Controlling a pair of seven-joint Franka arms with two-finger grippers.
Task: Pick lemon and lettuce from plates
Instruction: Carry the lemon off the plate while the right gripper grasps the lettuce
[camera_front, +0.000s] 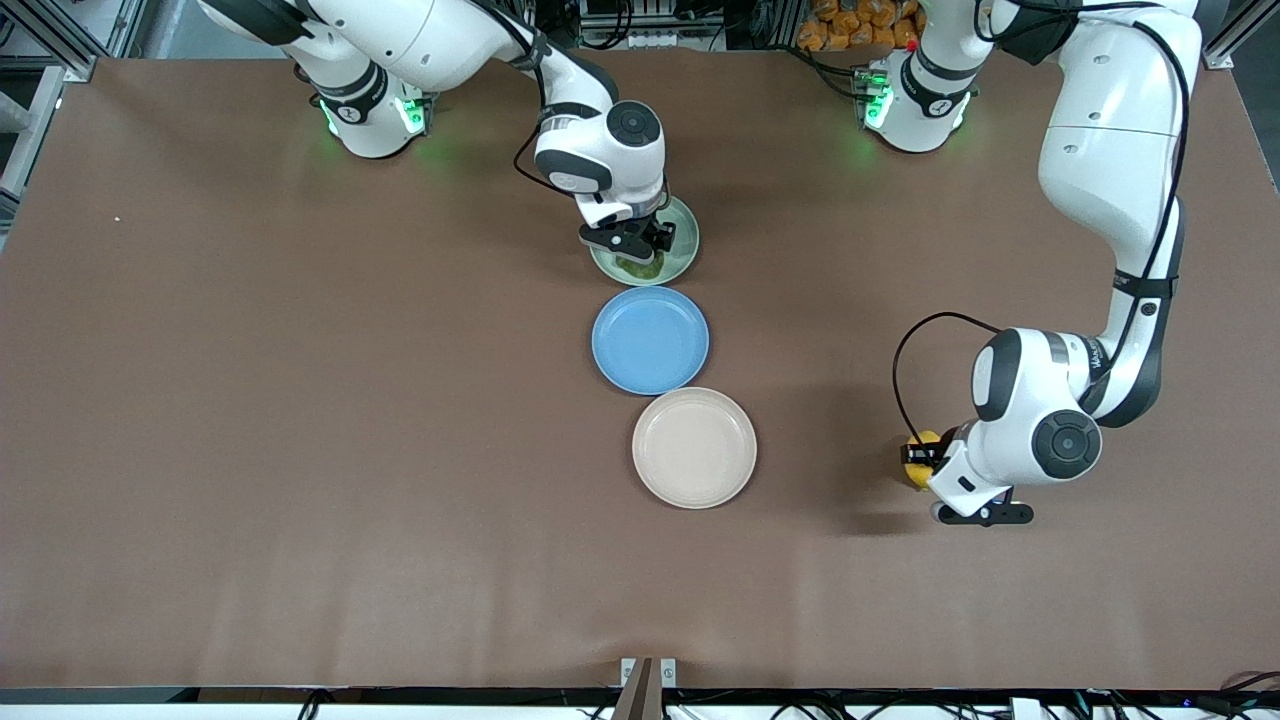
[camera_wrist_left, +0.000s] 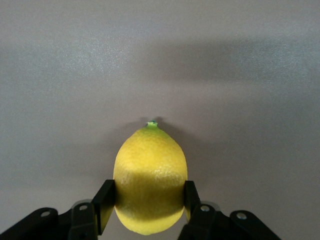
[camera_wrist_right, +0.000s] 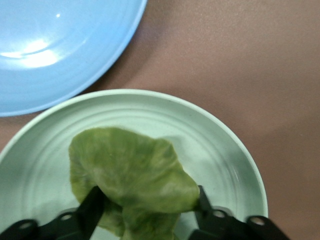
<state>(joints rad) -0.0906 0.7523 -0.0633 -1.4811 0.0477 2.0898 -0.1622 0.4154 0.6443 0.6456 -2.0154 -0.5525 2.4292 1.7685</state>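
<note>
My arms are glossy white shells with dark grey bands at the joints and round black caps on the elbow and wrist housings, seen at the top and right of the front frame. Green lights glow around both bases along the top edge. A thin black cable loops out from each forearm to its wrist. The left gripper (camera_front: 915, 462) and the right gripper (camera_front: 640, 262) are matte black. In both wrist views my black fingers (camera_wrist_left: 103, 204) come up from the bottom edge as flat angular bars, with small silver screws set in the knuckles behind them.
</note>
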